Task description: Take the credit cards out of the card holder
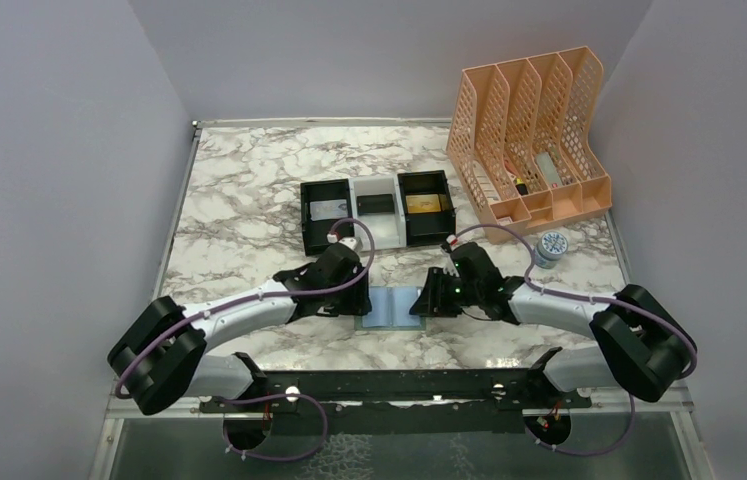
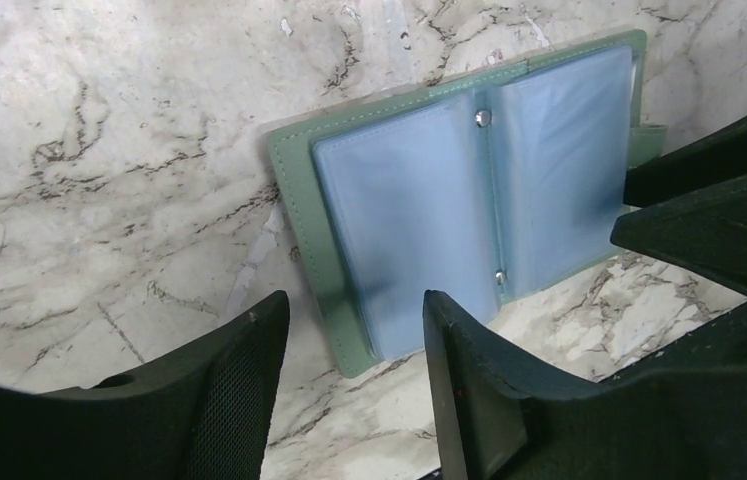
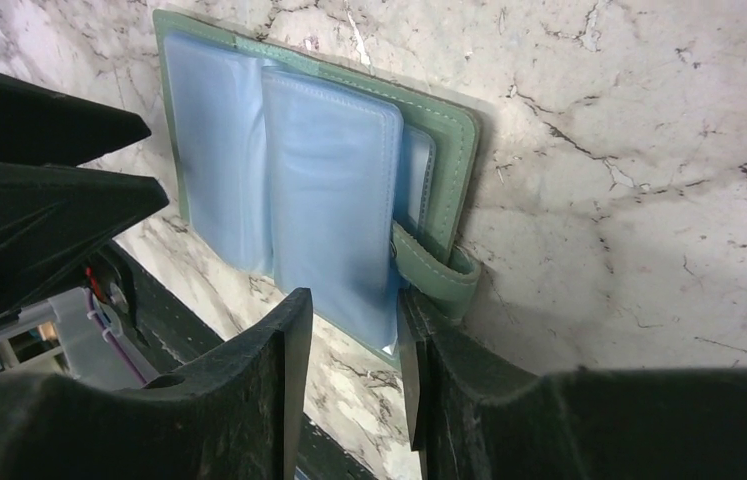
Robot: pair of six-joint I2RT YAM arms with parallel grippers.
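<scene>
I'm seeing the marble table [image 1: 249, 200] carrying the open card holder [image 1: 392, 305], a black-and-white tray [image 1: 377, 210] behind it, and a peach file rack [image 1: 534, 130] and small tin [image 1: 551, 247] at right.

Sage-green card holder [image 2: 469, 200], pale blue inside, grey-veined marble table [image 2: 99, 200]

Sage-green card holder [image 2: 469, 200] lies open flat, pale blue pockets facing up.

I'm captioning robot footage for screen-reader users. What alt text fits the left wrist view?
An open sage-green card holder lies on a marble table, pale blue pockets facing up. The left tool's fingers stand apart in the foreground; the right tool sits by its tab.
</scene>
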